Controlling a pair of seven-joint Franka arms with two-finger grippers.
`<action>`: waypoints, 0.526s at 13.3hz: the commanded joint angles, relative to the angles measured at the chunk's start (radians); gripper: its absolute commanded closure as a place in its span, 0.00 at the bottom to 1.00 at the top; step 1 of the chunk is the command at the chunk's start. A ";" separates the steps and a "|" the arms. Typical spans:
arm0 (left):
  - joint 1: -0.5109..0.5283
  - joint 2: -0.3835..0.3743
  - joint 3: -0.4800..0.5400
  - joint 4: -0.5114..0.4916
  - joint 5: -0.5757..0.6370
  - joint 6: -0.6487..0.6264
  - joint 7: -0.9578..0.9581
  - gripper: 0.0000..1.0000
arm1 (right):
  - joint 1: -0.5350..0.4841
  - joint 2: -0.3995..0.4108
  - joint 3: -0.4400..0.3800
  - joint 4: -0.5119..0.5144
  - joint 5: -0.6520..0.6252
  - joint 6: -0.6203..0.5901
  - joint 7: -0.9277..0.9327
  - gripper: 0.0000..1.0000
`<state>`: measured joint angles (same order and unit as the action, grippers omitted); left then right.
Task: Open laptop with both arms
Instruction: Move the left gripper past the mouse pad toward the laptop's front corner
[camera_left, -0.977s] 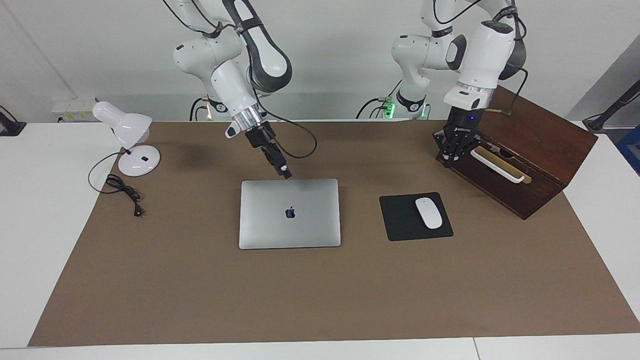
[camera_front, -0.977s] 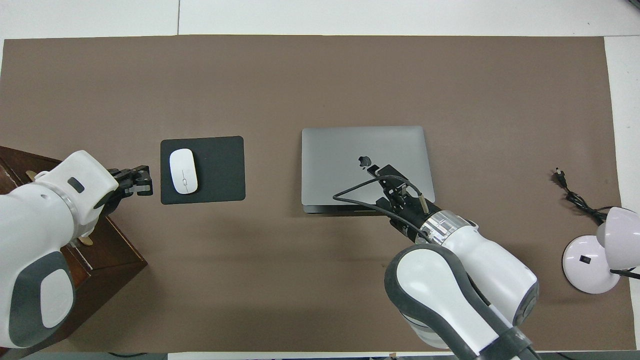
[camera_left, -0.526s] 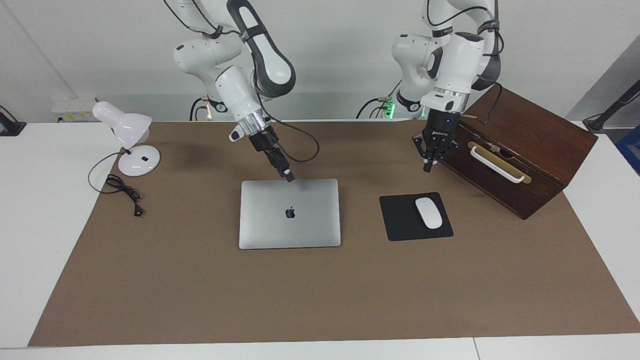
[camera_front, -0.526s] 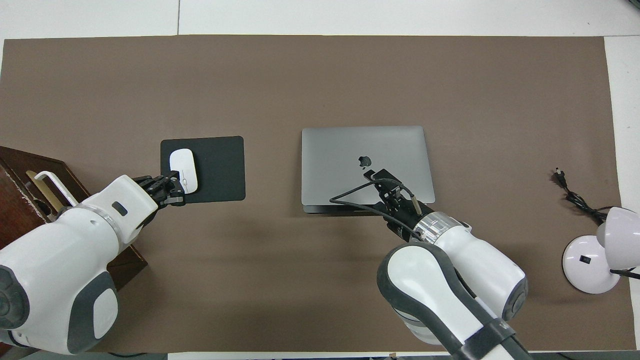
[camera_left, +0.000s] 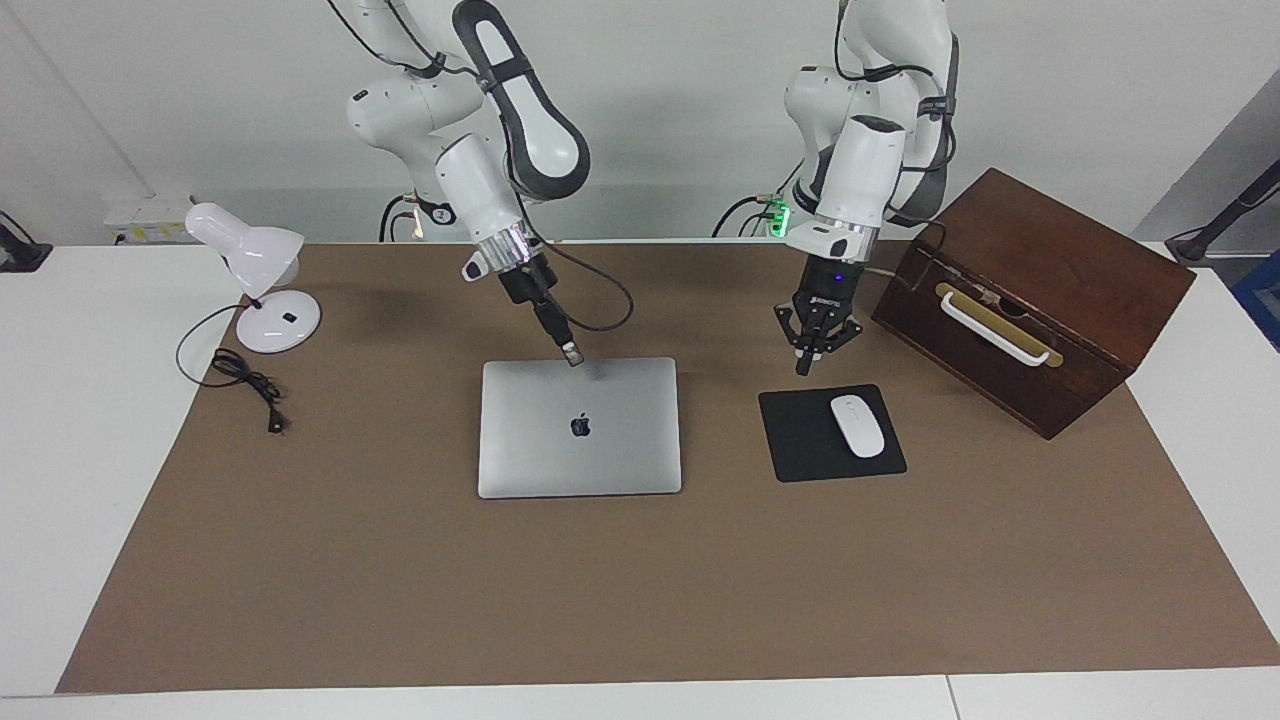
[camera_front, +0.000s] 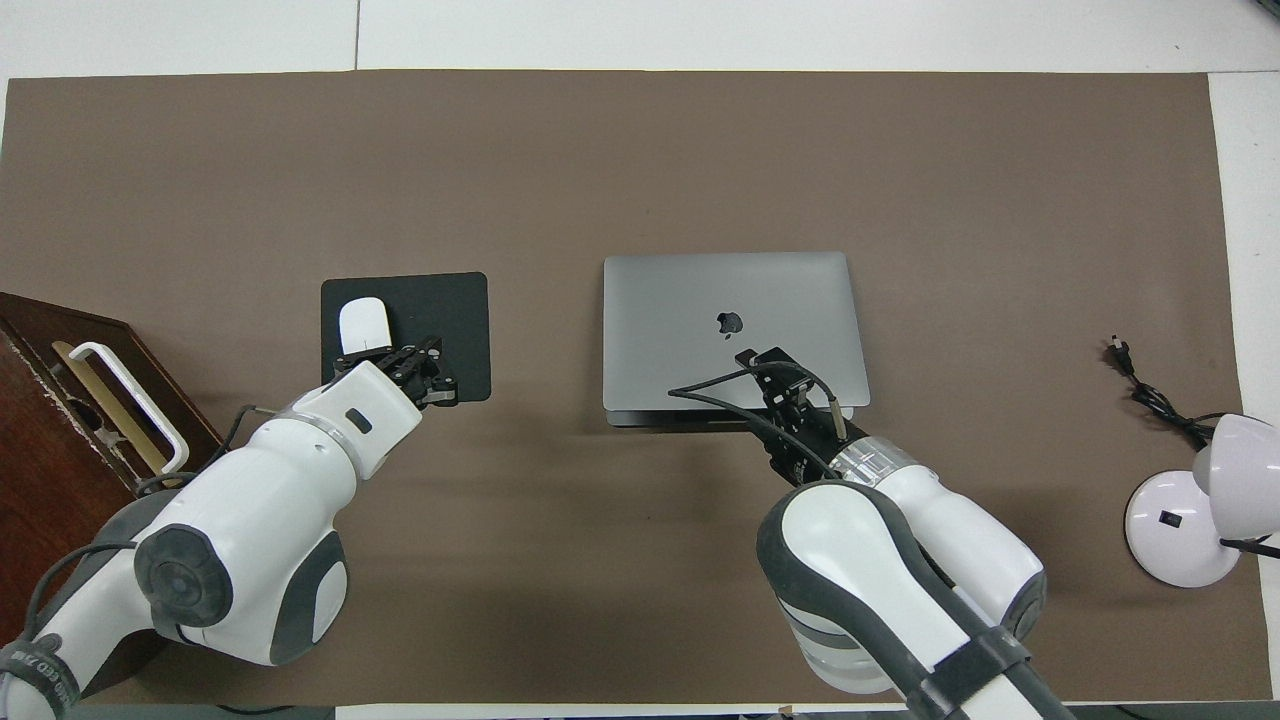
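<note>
1. Table (camera_left: 60, 400) in white, spread with a brown mat (camera_left: 640, 580) that carries everything.
2. Dark wooden box (camera_left: 1060, 290) with a white handle, toward the left arm's end of the table.
3. Laptop (camera_left: 580, 440) lying flat and closed at the middle of the mat, lid logo up.
4. Black mouse pad (camera_left: 800, 440) beside the laptop, toward the box, with a white mouse (camera_left: 858, 426) on it.
5. White desk lamp (camera_left: 262, 280) toward the right arm's end, its black cord (camera_left: 250, 385) trailing on the mat.
6. Right end effector (camera_left: 572, 354) tilted down at the laptop's edge nearest the robots (fingers' state: cannot tell; contact with the lid unclear).
7. Left end effector (camera_left: 803, 368) hanging over the mat by the mouse pad's robot-side edge, fingertips pressed together, holding nothing.
</note>
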<state>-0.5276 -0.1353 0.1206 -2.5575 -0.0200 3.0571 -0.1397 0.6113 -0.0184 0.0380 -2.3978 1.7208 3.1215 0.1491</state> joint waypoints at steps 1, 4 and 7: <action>-0.044 0.087 0.013 0.000 0.012 0.145 -0.029 1.00 | 0.007 -0.008 -0.003 -0.017 0.051 0.028 -0.042 0.00; -0.078 0.132 0.013 0.002 0.011 0.219 -0.050 1.00 | 0.004 -0.006 -0.003 -0.024 0.051 0.028 -0.057 0.00; -0.109 0.222 0.013 0.008 -0.012 0.354 -0.058 1.00 | 0.007 -0.006 -0.003 -0.021 0.052 0.028 -0.057 0.00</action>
<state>-0.6055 0.0255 0.1196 -2.5575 -0.0213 3.3229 -0.1793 0.6113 -0.0183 0.0371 -2.4166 1.7414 3.1290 0.1294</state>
